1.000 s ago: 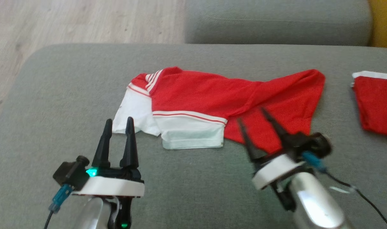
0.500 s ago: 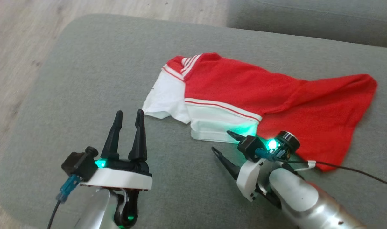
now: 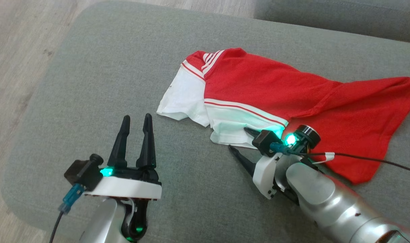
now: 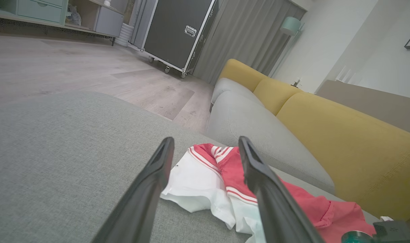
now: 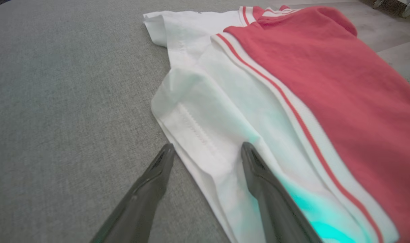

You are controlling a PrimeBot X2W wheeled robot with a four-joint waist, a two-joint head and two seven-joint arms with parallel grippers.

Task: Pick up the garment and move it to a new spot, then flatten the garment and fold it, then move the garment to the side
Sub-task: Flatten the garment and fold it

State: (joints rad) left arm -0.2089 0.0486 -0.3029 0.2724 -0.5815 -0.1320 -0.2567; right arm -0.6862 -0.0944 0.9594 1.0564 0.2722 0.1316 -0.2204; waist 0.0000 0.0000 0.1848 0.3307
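light: bright, even | shadows: faint | focus: slightly soft | green glow on garment [image 5: 292,84]

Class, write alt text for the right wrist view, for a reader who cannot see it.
The open right gripper straddles the white hemmed edge of a red-and-white shirt lying on a grey cushion, one finger over fabric, the other over bare cushion.

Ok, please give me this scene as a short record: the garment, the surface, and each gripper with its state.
garment: red and white shirt, lying rumpled, not folded
surface: grey cushion
left gripper: open, empty, apart from the shirt
right gripper: open, one finger over the white hem, the other over the cushion
right gripper contact with the cloth: cannot tell
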